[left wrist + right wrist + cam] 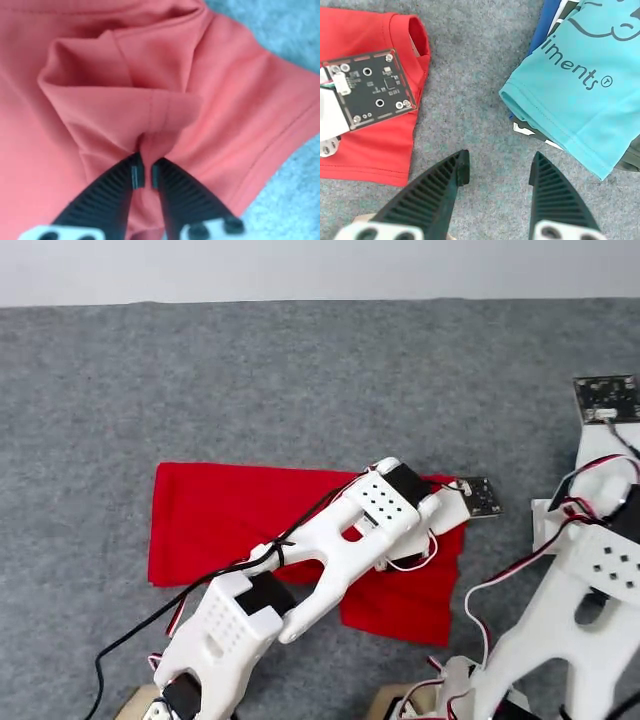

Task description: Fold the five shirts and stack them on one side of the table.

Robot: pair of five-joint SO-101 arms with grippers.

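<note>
A red shirt (pixel 220 520) lies partly folded on the grey table. My left arm (pixel 350 530) stretches over its right part. In the left wrist view my left gripper (pixel 144 175) is shut on a raised pleat of the red shirt (pixel 150 75), with the cloth bunched up just beyond the fingertips. My right gripper (pixel 498 170) hangs open above bare grey table, between the red shirt's edge (pixel 370 145) and a stack of folded shirts with a turquoise one (pixel 585 75) on top. A blue shirt (pixel 545 20) and other layers peek out below it.
The left arm's camera board (pixel 367 87) hovers over the red shirt's corner near my right gripper. The right arm (pixel 590 580) stands at the table's right side. Grey felt (pixel 300 370) runs open behind the red shirt up to the far edge.
</note>
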